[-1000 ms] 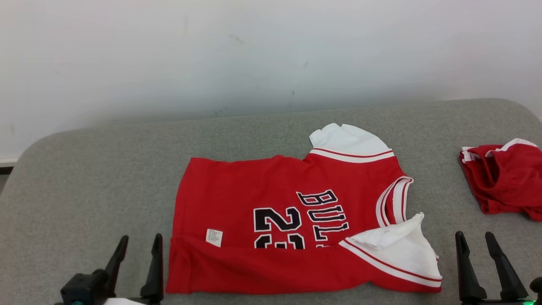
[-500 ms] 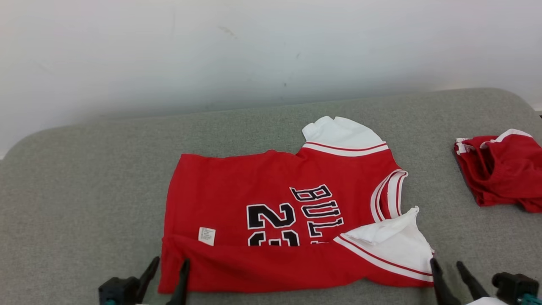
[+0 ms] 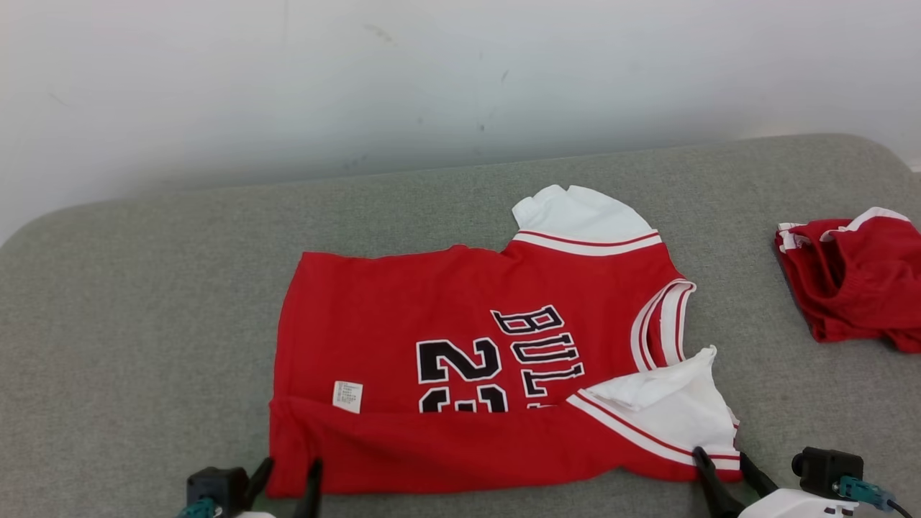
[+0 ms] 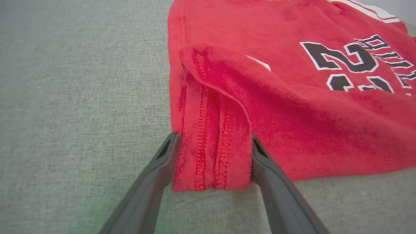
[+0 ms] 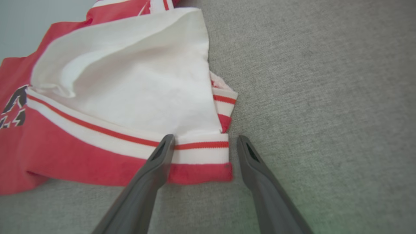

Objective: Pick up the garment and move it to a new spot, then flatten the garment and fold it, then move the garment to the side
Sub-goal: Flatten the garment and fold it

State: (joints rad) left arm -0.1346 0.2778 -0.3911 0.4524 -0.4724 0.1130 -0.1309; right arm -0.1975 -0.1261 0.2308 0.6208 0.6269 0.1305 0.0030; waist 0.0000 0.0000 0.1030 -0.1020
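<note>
Red jersey (image 3: pixel 432 324) on grey cushion (image 3: pixel 144 288)

From the head we look forward and down across the whole red jersey (image 3: pixel 468 374), from a fair way off, toward the wall (image 3: pixel 432 86) beyond it. Our left wrist camera sits low and close at the jersey's near-left hem corner (image 4: pixel 211 156); our right wrist camera sits just as close at its near-right sleeve corner (image 5: pixel 201 156). The head view shares both corners.
</note>
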